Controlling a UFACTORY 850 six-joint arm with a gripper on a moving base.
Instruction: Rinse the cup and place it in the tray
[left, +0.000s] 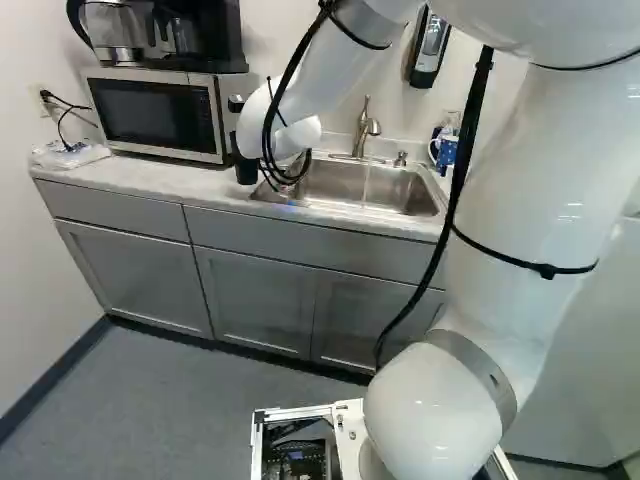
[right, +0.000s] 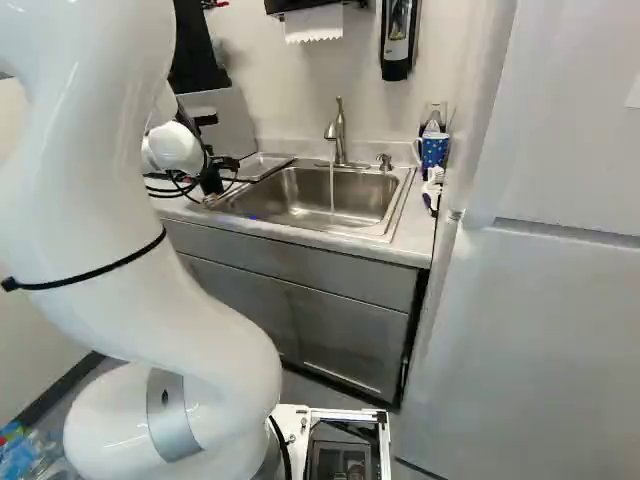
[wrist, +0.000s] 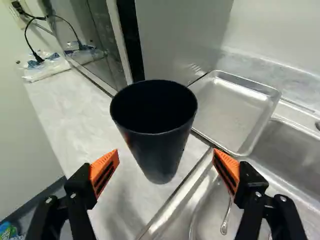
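In the right base view my gripper (right: 224, 164) shows small and partly hidden over the counter by the sink's left side. The wrist view has the gripper (wrist: 166, 162) with its orange-padded fingers wide apart, touching nothing. A black cup (wrist: 157, 150), wider at its mouth, stands upright on the counter ahead of and between the fingers, mouth up. Beside it, across the sink's edge, lies a shallow metal tray (wrist: 232, 112) with nothing in it. Water runs from the faucet (right: 337, 130) into the steel sink (right: 300, 200).
A microwave (left: 155, 112) stands on the counter (left: 150, 178), with a coffee maker on top. A plastic bag (wrist: 47, 67) lies near the wall. Right of the sink is a blue dotted mug (right: 434, 150); a refrigerator (right: 550, 300) stands farther right. A spoon-like utensil (wrist: 225, 222) lies by the sink.
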